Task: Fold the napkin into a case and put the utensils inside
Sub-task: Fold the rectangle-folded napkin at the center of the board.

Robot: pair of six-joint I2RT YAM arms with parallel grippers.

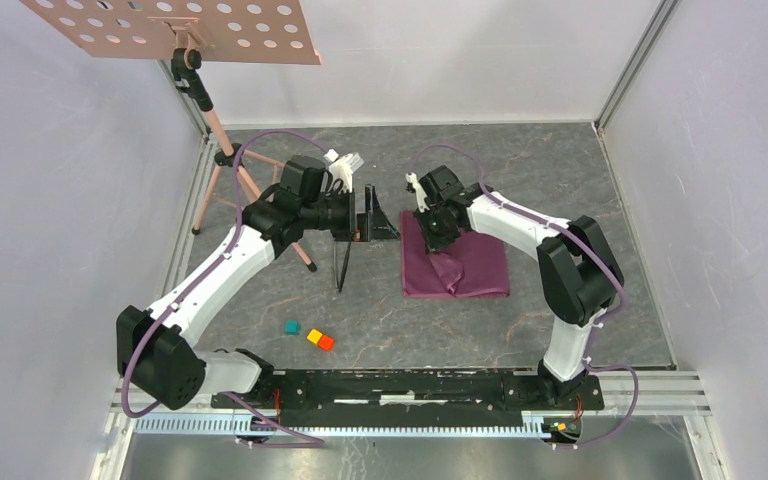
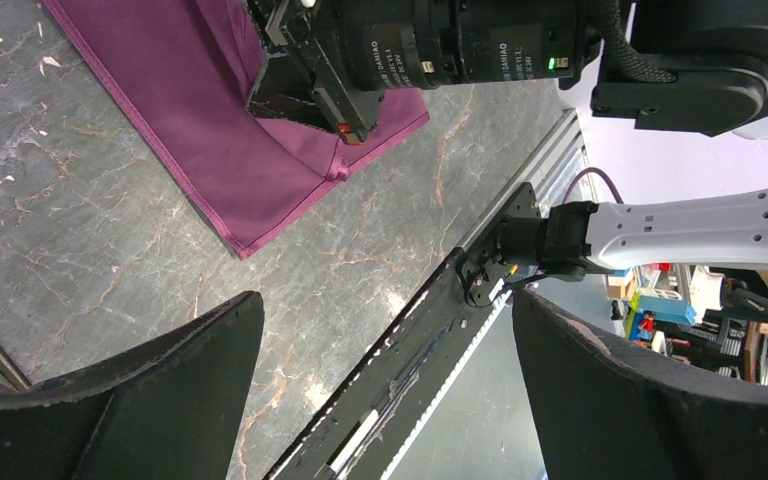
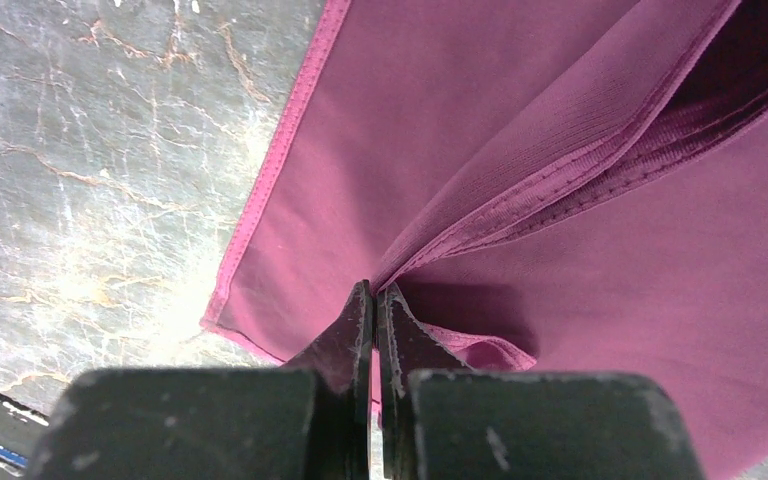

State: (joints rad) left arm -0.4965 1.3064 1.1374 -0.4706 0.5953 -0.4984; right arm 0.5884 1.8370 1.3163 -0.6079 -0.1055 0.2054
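napkin [image 1: 457, 268]: plain plum-purple is recorded, hem slightly pinker | table [image 1: 520, 180]: grey marbling with pale veins is noted | teal block [image 1: 291, 327]; yellow block [image 1: 314, 336]; orange block [image 1: 326, 343] | utensils [image 1: 343, 265]: dark | perforated board [image 1: 175, 28]: salmon-pink

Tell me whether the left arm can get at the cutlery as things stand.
Probably yes: the left arm is just beside the cutlery, its jaws open and empty, and nothing lies over the cutlery.
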